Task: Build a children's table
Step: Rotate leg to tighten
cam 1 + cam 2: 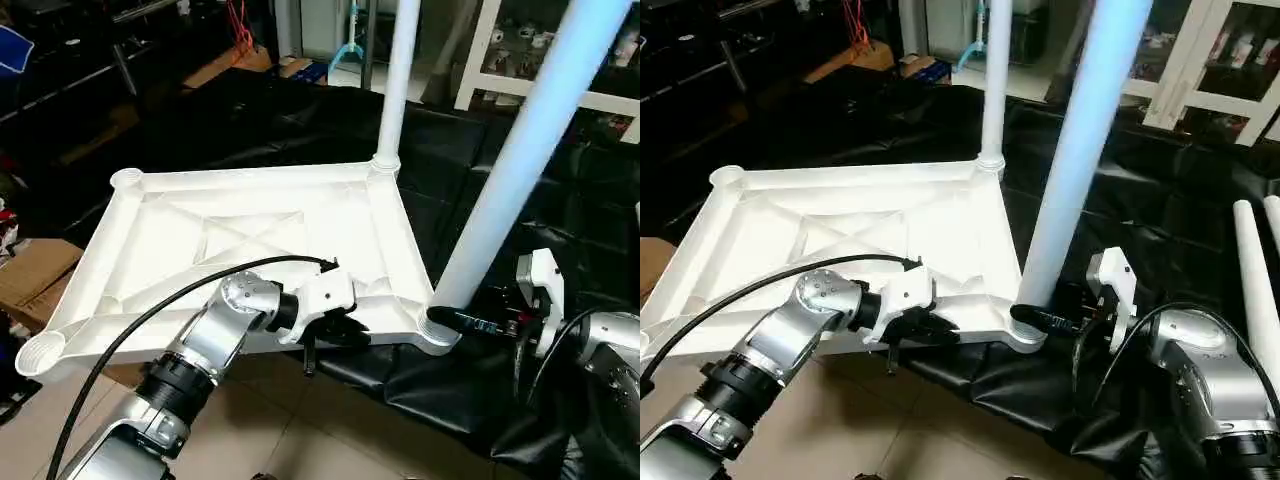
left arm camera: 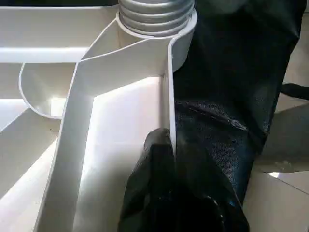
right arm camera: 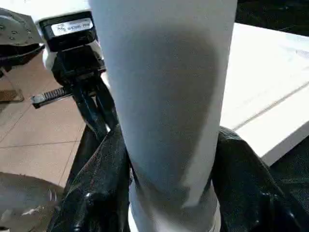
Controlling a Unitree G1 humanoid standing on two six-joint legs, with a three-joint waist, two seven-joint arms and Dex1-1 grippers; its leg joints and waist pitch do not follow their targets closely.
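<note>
The children's table top (image 1: 250, 215) lies upside down, its X ribs facing up. One white leg (image 1: 397, 80) stands in the far right corner socket. A second leg (image 1: 520, 160) rises tilted from the near right socket (image 1: 440, 325). My right gripper (image 1: 470, 320) is at the base of this leg, with a black finger (image 3: 96, 188) pressed to each side of it. My left gripper (image 1: 330, 335) is shut on the top's near rim, close to that same corner. Its finger (image 2: 159, 159) lies against the thin rim wall, and the leg's threaded end (image 2: 154, 14) sits just beyond.
The two left corner sockets (image 1: 126, 180) (image 1: 40, 352) stand empty. Loose white legs (image 1: 1255, 290) lie on the black sheet (image 1: 300, 110) to the right. A cardboard box (image 1: 30, 270) sits at the left and a white glass-door cabinet (image 1: 520, 60) stands behind. Tiled floor lies below the near edge.
</note>
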